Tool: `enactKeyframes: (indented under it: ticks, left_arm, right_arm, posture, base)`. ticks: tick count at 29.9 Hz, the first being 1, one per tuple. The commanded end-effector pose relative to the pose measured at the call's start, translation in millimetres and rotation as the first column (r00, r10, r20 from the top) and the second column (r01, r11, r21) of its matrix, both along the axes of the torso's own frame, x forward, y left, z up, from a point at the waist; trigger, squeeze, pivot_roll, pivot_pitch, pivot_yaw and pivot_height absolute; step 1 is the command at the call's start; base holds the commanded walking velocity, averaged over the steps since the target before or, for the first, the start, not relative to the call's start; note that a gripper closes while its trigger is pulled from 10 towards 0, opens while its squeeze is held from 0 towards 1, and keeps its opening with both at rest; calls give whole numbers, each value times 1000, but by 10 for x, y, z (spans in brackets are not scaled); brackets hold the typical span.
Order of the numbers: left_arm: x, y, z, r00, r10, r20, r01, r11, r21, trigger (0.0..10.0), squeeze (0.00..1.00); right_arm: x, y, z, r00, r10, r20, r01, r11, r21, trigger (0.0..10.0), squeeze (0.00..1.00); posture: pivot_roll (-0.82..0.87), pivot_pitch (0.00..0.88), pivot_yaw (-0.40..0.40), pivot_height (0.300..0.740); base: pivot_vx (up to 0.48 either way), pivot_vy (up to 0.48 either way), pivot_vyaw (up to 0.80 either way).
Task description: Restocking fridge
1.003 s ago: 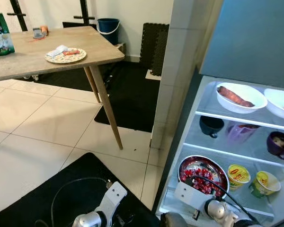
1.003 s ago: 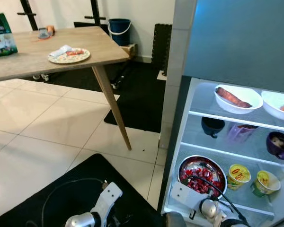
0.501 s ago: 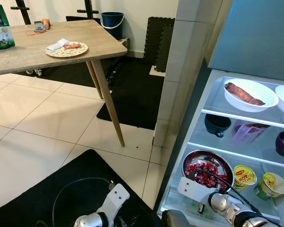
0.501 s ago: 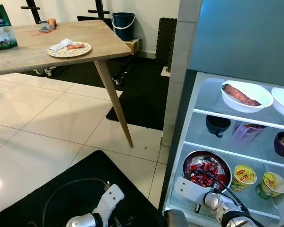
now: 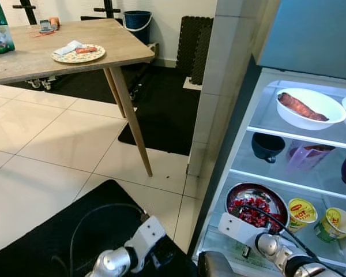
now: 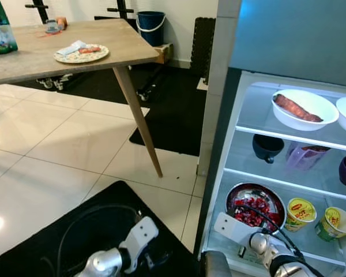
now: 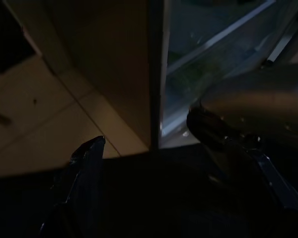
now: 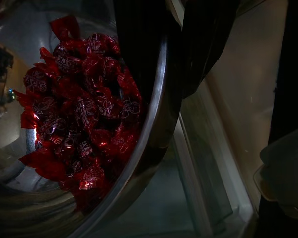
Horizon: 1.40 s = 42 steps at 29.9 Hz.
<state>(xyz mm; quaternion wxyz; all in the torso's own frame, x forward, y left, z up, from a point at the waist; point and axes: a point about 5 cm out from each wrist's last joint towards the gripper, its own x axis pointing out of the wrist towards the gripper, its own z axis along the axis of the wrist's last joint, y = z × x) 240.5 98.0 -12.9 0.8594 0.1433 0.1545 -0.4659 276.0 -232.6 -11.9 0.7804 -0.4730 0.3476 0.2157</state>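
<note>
I see my right pincer pinching the rim of the bowl on the fridge's bottom shelf, at its left end, sweets straight ahead.

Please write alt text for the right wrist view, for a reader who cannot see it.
A steel bowl full of candies in red wrappers sits on a glass fridge shelf, seen very close. Two black fingers of the right gripper straddle the bowl's rim.
</note>
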Motion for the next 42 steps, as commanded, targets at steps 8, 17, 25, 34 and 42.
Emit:
enactKeyframes:
  ticks: [8,17,25,34,42]
  left_arm:
    - [-22,-133,143,991,-108,78,112,992,-53,10000,0]
    - [-65,-209,205,983,-151,106,159,985,-71,10000,0]
    - [-134,-138,279,984,-126,129,139,986,-94,10000,0]
    - [-157,-103,438,979,-105,173,128,983,-128,10000,0]
    - [-186,-75,601,976,-89,199,118,983,-140,10000,0]
  right_arm:
    - [54,-146,82,996,-83,16,84,996,-22,10000,0]
    - [79,-63,79,997,-70,23,70,998,10,10000,0]
    - [196,-24,181,998,-38,49,37,999,5,10000,0]
    - [257,-63,255,998,-30,63,32,999,-24,10000,0]
    - [265,-98,269,997,-47,69,50,998,-43,10000,0]
  posture:
    - [-32,93,31,441]
    - [-23,106,43,431]
    - [0,183,45,431]
    - [20,246,54,431]
    - [36,280,57,431]
  base:
    - [0,0,0]
    - [0,0,0]
    - [0,0,0]
    - [0,0,0]
    - [0,0,0]
